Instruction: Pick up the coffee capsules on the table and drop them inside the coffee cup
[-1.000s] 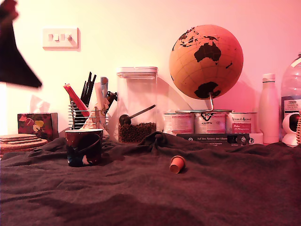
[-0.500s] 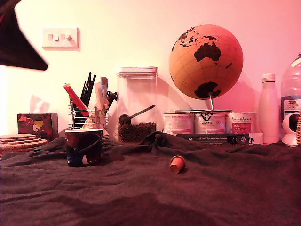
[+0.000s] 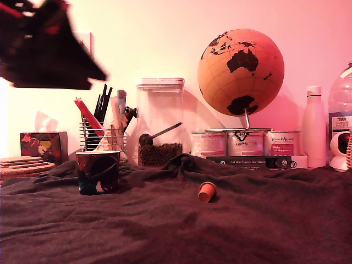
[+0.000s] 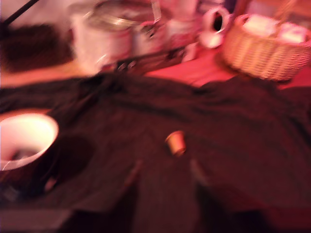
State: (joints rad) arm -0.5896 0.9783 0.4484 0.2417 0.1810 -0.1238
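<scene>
One orange capsule [image 3: 207, 191] on surface [image 3: 264, 225]; one cup [image 3: 98, 171]; hand [image 4: 163, 187] blurred, fingers apart, empty.

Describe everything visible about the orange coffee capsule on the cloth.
The orange coffee capsule is a small tapered pod with a flanged rim, orange-copper and slightly glossy. It lies tipped on its side on the wrinkled dark cloth, apart from the coffee cup, which stands toward the exterior view's left. Nothing but the cloth touches it. In the blurred wrist view it shows ahead of the gripper.
</scene>
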